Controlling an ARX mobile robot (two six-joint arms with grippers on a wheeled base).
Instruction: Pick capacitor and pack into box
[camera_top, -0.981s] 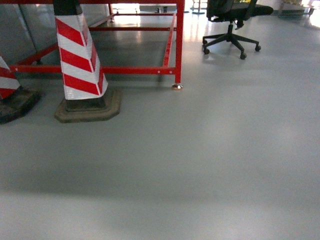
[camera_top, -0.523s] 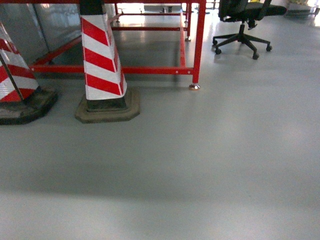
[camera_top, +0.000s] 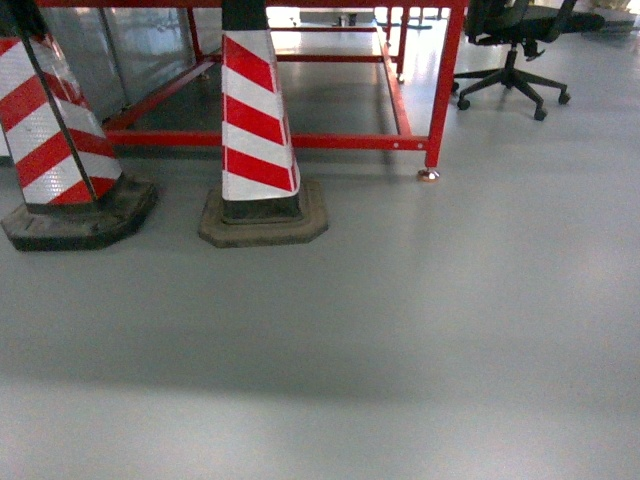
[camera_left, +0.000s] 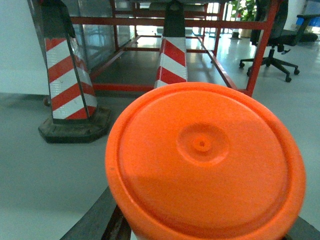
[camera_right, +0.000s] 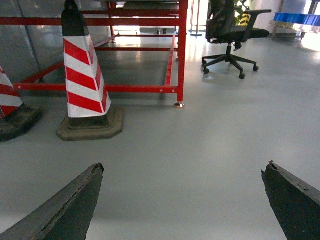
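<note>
A: L gripper? Any capacitor?
B: Orange disc (camera_left: 205, 160) fills the left wrist view, seems gripped between dark fingers (camera_left: 95, 220), but can't tell for sure. Probably the capacitor: rigid, smooth plastic, light, maybe slippery; grip the rim.
A: Middle?
B: 2 striped cones (camera_top: 255, 120), red frame (camera_top: 440, 90). No box seen.
A: R gripper (camera_right: 182, 200)?
B: Jaws wide apart, empty.

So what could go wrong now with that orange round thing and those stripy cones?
1. The orange round thing fills the left wrist view, so how it is held is hidden; it might slip unnoticed.
2. The striped cone and red frame stand just ahead; rolling forward could bump them.
3. No box shows in any view, so the packing spot is unknown.
</note>
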